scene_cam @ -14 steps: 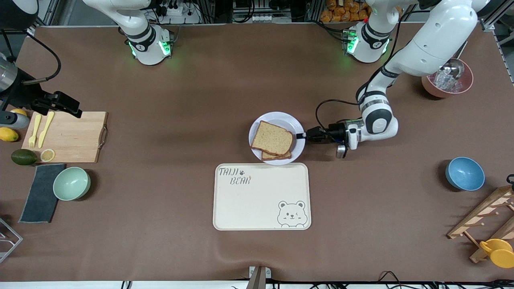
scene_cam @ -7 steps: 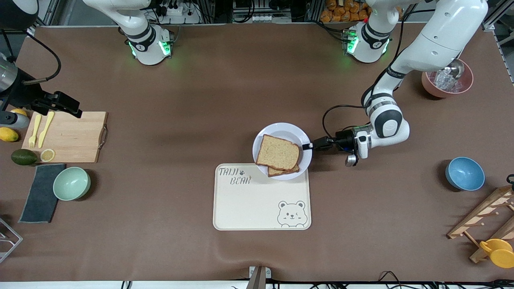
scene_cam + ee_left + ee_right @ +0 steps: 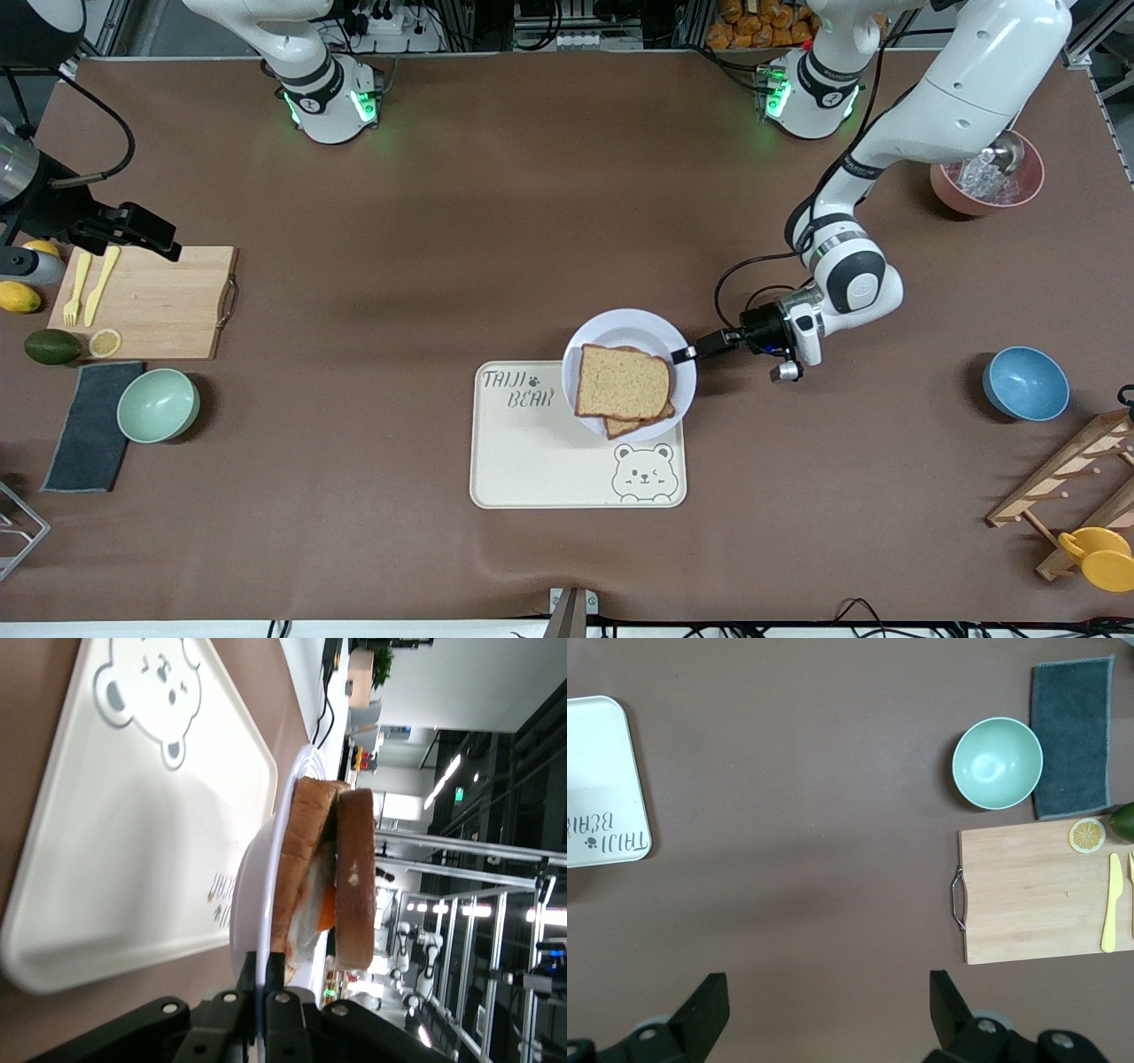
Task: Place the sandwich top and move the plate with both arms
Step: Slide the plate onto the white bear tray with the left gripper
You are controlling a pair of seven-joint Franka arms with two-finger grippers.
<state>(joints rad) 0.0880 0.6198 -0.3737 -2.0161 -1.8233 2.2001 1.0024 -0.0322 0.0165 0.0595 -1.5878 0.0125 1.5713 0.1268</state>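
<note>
Left claw (image 3: 683, 355) pinches plate (image 3: 629, 326) rim | plate with sandwich top (image 3: 623, 382) over bear-print tray (image 3: 532, 461) | keep level, lower gently | right claw (image 3: 828, 1014) waits, fingers apart, above counter (image 3: 443, 221)

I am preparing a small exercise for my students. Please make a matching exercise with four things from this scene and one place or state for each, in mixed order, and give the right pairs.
Things:
1. plate
2. sandwich top
3. left gripper
4. right gripper

Places or states:
A. open, above bare table near the cutting board
B. shut on the plate's rim
C. partly over the bear tray
D. lying on the lower slice

Pairs: 1-C, 2-D, 3-B, 4-A
</note>
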